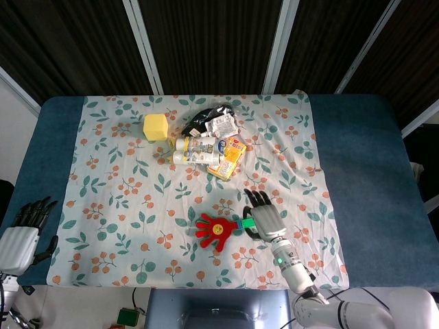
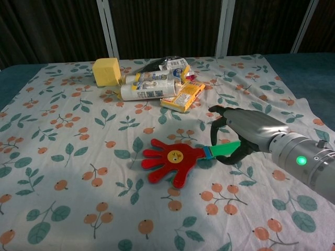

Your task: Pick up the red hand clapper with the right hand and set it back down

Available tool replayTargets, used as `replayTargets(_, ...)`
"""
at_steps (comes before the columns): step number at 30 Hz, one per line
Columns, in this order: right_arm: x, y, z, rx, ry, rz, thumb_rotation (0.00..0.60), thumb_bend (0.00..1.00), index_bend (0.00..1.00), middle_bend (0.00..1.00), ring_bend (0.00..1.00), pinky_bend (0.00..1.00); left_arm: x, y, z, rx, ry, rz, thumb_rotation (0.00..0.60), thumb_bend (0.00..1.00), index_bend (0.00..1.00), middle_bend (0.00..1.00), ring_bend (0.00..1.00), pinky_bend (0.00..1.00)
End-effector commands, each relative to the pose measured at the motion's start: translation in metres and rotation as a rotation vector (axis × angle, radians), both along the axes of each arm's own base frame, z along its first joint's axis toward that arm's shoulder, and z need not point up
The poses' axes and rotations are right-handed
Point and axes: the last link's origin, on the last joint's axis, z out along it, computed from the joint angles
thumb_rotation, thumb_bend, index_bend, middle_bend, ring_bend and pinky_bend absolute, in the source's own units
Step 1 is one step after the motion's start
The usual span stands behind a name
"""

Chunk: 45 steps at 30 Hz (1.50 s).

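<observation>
Right hand: the right hand wraps its dark fingers around the green handle of the red plastic hand-shaped clapper, gripping it.
Clapper: its red palm lies on the floral cloth near the bench's front edge.
Left hand: the left hand sits off the cloth at the bench's corner, fingers spread, holding nothing.
Behind: a yellow foam cube and 2 white tubes lie well apart from the clapper.

My bench sits in a lab-style test cell — black ribbed wall panels with white metal struts behind, a blue padded table under a leaf-and-berry printed cloth, loose test props heaped on it.
</observation>
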Motion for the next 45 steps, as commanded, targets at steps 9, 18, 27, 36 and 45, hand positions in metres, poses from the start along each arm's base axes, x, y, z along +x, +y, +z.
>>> replayTargets(9, 0.002, 0.004, 0.004, -0.034, -0.1, 0.043, 0.6, 0.5, 0.83, 0.64, 0.67, 0.78, 0.0, 0.0, -0.001, -0.001, 0.004, 0.003, 0.6, 0.47, 0.0, 0.0, 0.0, 0.07)
replayTargets(18, 0.003, 0.002, 0.004, -0.032, -0.182, 0.027, 0.6, 0.52, 0.89, 0.8, 0.88, 0.96, 0.0, 0.0, -0.001, -0.004, 0.009, 0.005, 0.6, 0.47, 0.0, 0.0, 0.0, 0.08)
replayTargets(27, 0.011, 0.006, 0.015, -0.061, -0.553, 0.017, 0.6, 0.55, 0.93, 0.83, 0.91, 0.98, 0.0, 0.0, -0.001, 0.0, 0.011, 0.008, 0.6, 0.47, 0.0, 0.0, 0.0, 0.08)
replayTargets(36, 0.004, 0.019, 0.034, 0.026, -1.206, -0.058, 0.6, 0.55, 0.93, 0.83, 0.91, 0.98, -0.001, 0.001, -0.003, -0.006, 0.019, 0.018, 0.6, 0.47, 0.0, 0.0, 0.0, 0.08)
replayTargets(45, 0.006, 0.024, 0.079, 0.08, -1.578, -0.016, 0.6, 0.56, 0.91, 0.83, 0.91, 0.96, -0.002, 0.003, -0.004, -0.007, 0.028, 0.034, 0.6, 0.47, 0.0, 0.0, 0.0, 0.08)
